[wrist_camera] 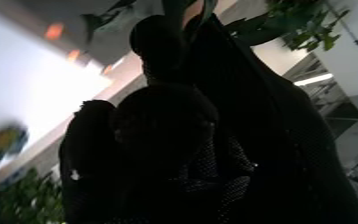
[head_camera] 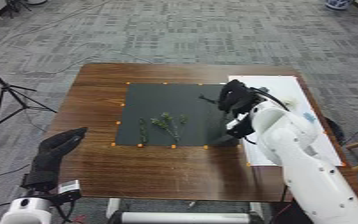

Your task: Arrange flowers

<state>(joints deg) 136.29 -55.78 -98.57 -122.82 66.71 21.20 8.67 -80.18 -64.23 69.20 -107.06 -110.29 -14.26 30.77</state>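
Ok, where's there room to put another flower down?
Bare spots: the dark mat beyond the green sprigs, and the brown table on the mat's near side. It's crowded at the mat's right side, by the right hand.

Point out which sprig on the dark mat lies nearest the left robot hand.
The slim, straight sprig, toward the dark mat's left side; the branching, leafier greenery lies to its right.

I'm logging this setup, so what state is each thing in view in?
Left hand: open
Right hand: closed on a leafy stem
Leafy stem: held
Green sprigs: lying down
Dark mat: flat
White sheet: flat, partly covered
Tripod: standing
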